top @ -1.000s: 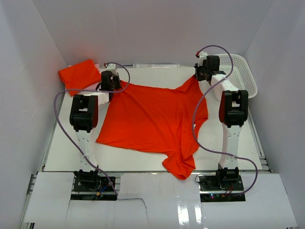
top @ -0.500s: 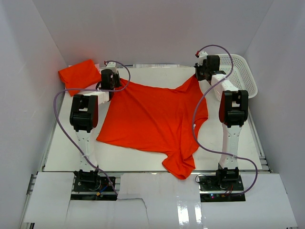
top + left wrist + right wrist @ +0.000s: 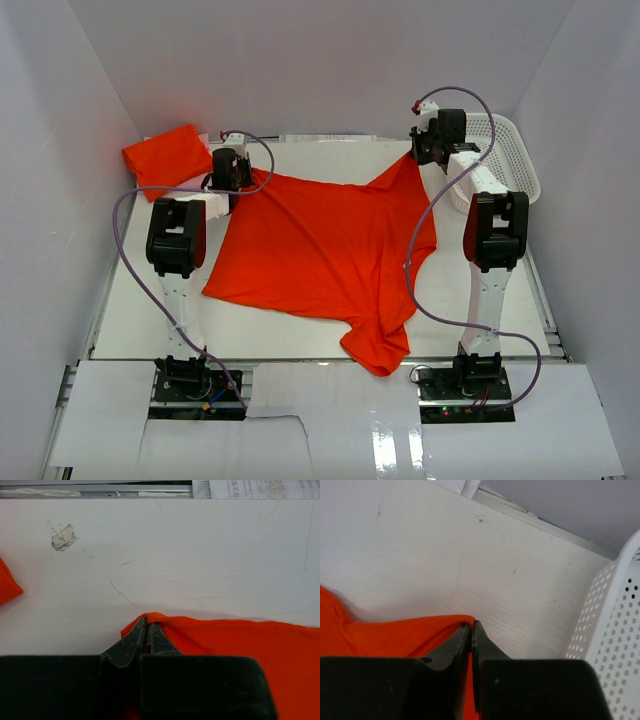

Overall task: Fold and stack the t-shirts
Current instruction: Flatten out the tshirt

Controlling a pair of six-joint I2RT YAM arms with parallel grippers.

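An orange-red t-shirt [image 3: 320, 250] lies spread over the table, one sleeve hanging over the near edge. My left gripper [image 3: 236, 172] [image 3: 147, 622] is shut on its far left corner [image 3: 150, 616]. My right gripper [image 3: 416, 157] [image 3: 471, 625] is shut on its far right corner [image 3: 462, 618], pulled toward the basket. A second t-shirt [image 3: 168, 156], folded, lies at the far left; its tip [image 3: 7, 587] shows in the left wrist view.
A white mesh basket [image 3: 505, 155] [image 3: 615, 645] stands at the far right, close beside the right gripper. White walls enclose the table on three sides. A small taped patch [image 3: 63, 536] marks the table beyond the left gripper.
The right gripper has moved slightly up and right toward the basket, drawing the shirt's corner with it. The left gripper stays put.
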